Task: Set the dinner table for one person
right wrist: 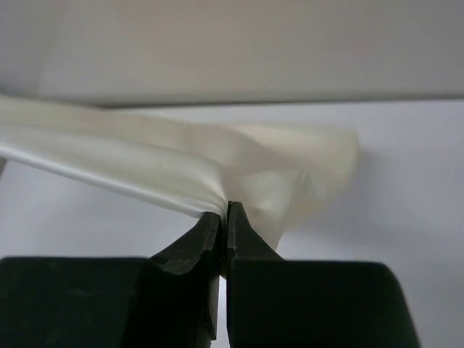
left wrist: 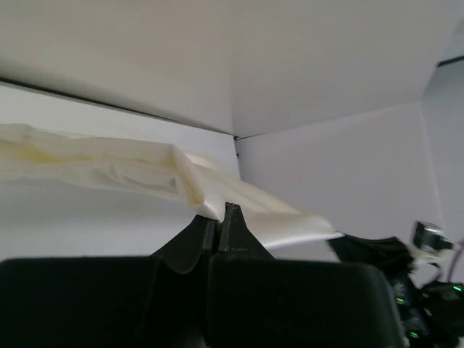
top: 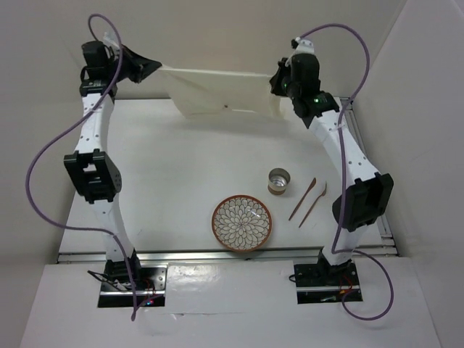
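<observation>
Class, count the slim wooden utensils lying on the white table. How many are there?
2. The left utensil lies just right of the metal cup; the right utensil lies beside it, roughly parallel. They are thin, so another could hide among them.

One bench (top: pixel 167 167). One cream cloth (top: pixel 217 90). One round patterned plate (top: pixel 241 222). One small metal cup (top: pixel 278 181). Two thin wooden utensils: plain stick (top: pixel 303 199), pale-tipped stick (top: pixel 313 205). Two robot arms: left arm (top: pixel 98 130), right arm (top: pixel 348 156). Two claws: left claw (left wrist: pixel 221 212), right claw (right wrist: pixel 224 214). Two black base plates: left base plate (top: pixel 156 279), right base plate (top: pixel 308 279).
</observation>
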